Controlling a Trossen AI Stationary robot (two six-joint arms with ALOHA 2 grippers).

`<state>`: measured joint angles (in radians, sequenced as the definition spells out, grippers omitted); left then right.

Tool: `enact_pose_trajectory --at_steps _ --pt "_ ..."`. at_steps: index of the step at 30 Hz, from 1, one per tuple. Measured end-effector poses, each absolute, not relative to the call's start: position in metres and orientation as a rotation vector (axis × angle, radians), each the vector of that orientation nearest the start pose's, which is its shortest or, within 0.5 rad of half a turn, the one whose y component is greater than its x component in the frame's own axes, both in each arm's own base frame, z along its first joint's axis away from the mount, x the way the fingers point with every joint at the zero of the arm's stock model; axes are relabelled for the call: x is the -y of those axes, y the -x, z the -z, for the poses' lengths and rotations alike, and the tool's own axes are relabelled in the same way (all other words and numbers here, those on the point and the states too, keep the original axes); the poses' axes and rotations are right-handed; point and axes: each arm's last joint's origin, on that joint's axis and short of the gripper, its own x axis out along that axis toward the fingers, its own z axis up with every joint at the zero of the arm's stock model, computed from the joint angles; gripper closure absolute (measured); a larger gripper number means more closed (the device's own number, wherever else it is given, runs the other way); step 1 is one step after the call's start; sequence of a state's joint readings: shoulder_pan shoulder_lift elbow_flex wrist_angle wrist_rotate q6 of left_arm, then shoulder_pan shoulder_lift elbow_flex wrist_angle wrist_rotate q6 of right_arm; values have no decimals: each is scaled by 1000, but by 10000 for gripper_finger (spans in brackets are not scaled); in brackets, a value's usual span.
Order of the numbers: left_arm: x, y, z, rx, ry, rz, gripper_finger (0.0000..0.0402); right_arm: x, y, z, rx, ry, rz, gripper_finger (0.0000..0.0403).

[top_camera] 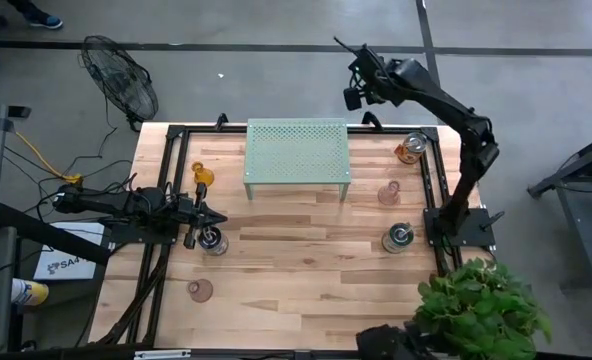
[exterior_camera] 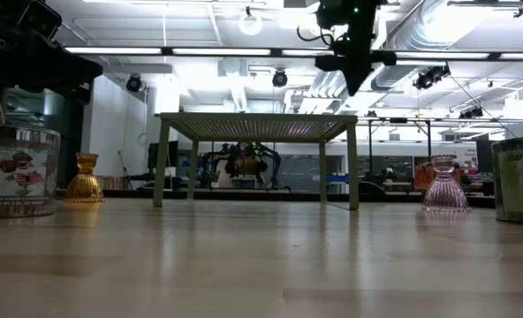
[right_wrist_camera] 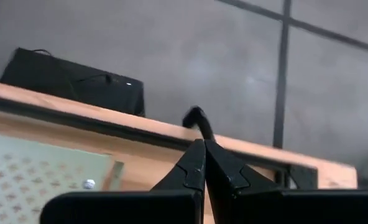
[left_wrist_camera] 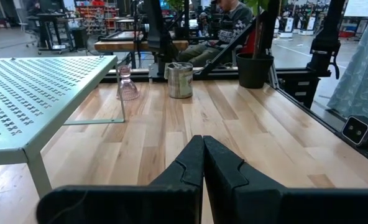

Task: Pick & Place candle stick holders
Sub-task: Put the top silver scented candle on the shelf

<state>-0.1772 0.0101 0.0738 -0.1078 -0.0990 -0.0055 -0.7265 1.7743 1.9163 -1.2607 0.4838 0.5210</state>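
Observation:
Several candle stick holders stand on their bases on the wooden table. An amber glass one [top_camera: 203, 175] [exterior_camera: 85, 179] and a silvery cup [top_camera: 213, 241] are at the left, with a pinkish one [top_camera: 200, 290] nearer the front. At the right are a tin with reddish marks [top_camera: 410, 148], a pink glass one [top_camera: 389, 192] [left_wrist_camera: 127, 84] [exterior_camera: 444, 185] and a silvery cup [top_camera: 397, 237] [left_wrist_camera: 180, 79]. My left gripper [top_camera: 219, 214] [left_wrist_camera: 203, 142] is shut and level, just beyond the left silvery cup. My right gripper [top_camera: 348, 48] [right_wrist_camera: 204, 146] is shut, raised high over the table's far edge, slanting down.
A pale green perforated stand [top_camera: 296, 150] [exterior_camera: 257, 128] occupies the far middle of the table. A black frame [top_camera: 438, 180] borders the table. A potted plant [top_camera: 481, 305] is at the near right corner and a fan [top_camera: 121, 80] beyond the far left. A seated person shows in the left wrist view.

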Motion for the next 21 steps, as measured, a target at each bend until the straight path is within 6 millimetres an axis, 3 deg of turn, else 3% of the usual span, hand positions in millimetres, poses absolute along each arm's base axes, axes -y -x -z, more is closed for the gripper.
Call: enact_pose_trajectory --at_steps 12,21 --pt "14 -92 -177 -44 0 78 400 204 -255 -389 -917 -471 1236 402" --pt "14 -92 -177 -43 0 78 400 169 -239 -407 -968 -448 1170 402"
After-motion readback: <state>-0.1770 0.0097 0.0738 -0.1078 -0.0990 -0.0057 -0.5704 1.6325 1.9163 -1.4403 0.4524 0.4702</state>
